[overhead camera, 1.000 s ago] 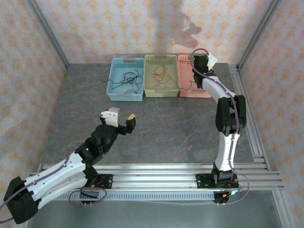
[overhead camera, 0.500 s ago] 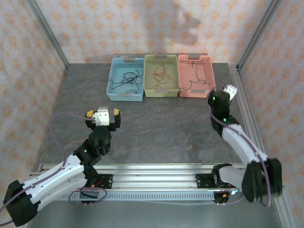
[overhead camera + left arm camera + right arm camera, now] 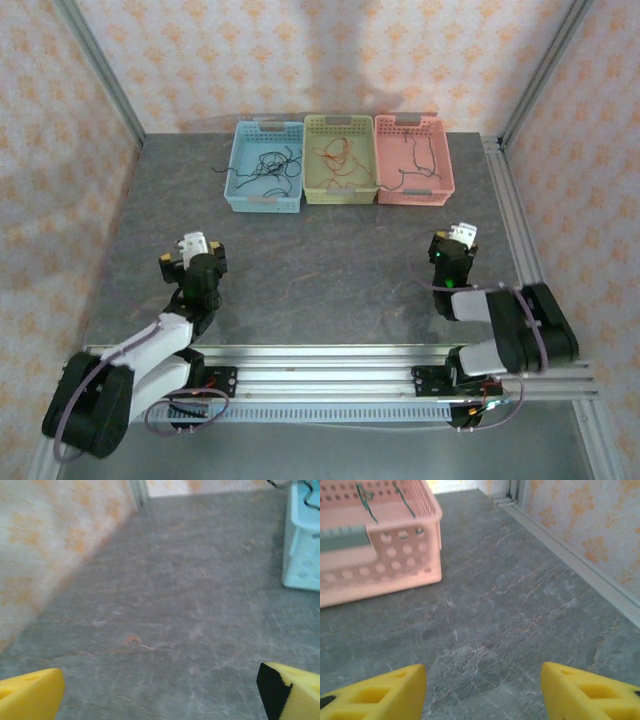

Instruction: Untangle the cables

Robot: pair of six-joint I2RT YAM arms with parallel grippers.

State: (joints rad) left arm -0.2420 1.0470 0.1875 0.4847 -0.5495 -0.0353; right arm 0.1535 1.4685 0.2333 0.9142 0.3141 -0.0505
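Both arms have folded back toward their bases since last frame. I log left gripper [image 3: 160, 686] and right gripper [image 3: 483, 681] empty, fingers spread wide. Cables [image 3: 333, 158] lie inside the far baskets [image 3: 340, 196].

Left basket [image 3: 262, 203]: pale blue; black cables [image 3: 268, 168]
Middle basket [image 3: 340, 195]: yellow-green; orange-red cables [image 3: 335, 160]
Right basket [image 3: 412, 196]: pink; thin cables [image 3: 366, 500] seemingly dark green
Table [image 3: 330, 260]: grey, stone-veined
Walls [image 3: 300, 60]: cream, orange floral motif
Finger pads [image 3: 590, 695]: yellow
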